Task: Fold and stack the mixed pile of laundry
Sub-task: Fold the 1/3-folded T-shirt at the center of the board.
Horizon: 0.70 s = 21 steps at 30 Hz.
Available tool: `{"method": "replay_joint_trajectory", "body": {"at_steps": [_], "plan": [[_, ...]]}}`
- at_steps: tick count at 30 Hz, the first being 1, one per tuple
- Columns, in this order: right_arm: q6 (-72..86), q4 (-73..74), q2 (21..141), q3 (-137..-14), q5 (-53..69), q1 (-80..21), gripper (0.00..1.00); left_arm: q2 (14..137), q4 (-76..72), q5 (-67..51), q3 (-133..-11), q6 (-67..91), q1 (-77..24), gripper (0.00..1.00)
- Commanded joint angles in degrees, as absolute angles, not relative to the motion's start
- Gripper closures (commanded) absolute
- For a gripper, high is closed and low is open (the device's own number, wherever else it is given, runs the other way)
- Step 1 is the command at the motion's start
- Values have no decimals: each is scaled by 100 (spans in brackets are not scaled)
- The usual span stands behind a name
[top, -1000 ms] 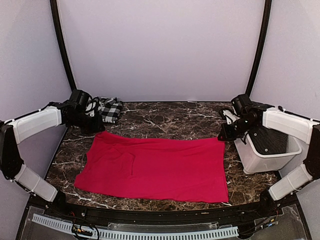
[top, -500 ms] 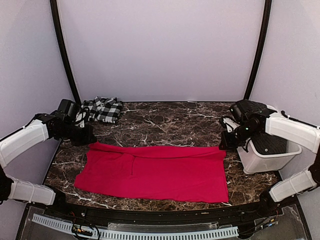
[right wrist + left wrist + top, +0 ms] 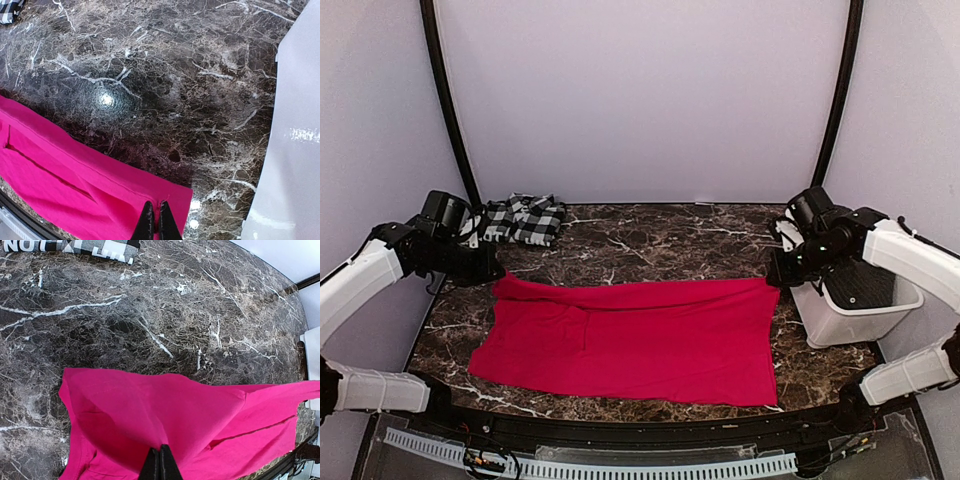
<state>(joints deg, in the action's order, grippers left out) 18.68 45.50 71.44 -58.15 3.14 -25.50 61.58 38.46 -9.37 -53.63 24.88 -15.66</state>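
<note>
A plain bright red garment point(image 3: 630, 335) lies spread across the marble table, its far edge lifted and pulled taut. My left gripper point(image 3: 492, 272) is shut on the far left corner of that red cloth point(image 3: 165, 420). At the far right corner my right gripper point(image 3: 775, 278) is shut on the same red garment point(image 3: 75, 190). A black-and-white checked garment point(image 3: 525, 218) lies folded at the back left, apart from both grippers; its white lettering point(image 3: 75, 246) shows at the top edge of the left wrist view.
A white plastic bin point(image 3: 855, 305) stands at the right edge of the table, close beside my right arm; its wall point(image 3: 295, 140) fills the right side of the right wrist view. Bare marble point(image 3: 660, 240) stretches behind the red garment.
Both grippers still hold the red garment's far edge up. The checked garment, earlier partly hidden by the left arm, now shows fully.
</note>
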Motion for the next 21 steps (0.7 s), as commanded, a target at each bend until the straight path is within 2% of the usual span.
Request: {"method": "replay_joint_trajectory", "body": {"at_steps": [1,13,18,21], "plan": [[1579,4579,6996,-6100,30,-2575,100,6028,4070,-847,-5548,2473,-1582,100],[1543,5304,7582,-6595,149,-2571,100,6314,4597,-1331,-5435,2569,-1590,100],[1763,5514,7529,-6527,545,-2591,100,6240,5007,-1206,-5265,2931,-1617,100],[1951,5448,7513,-6163,723,-2600,100,6106,5172,-894,-5286,3175,-1650,91]]}}
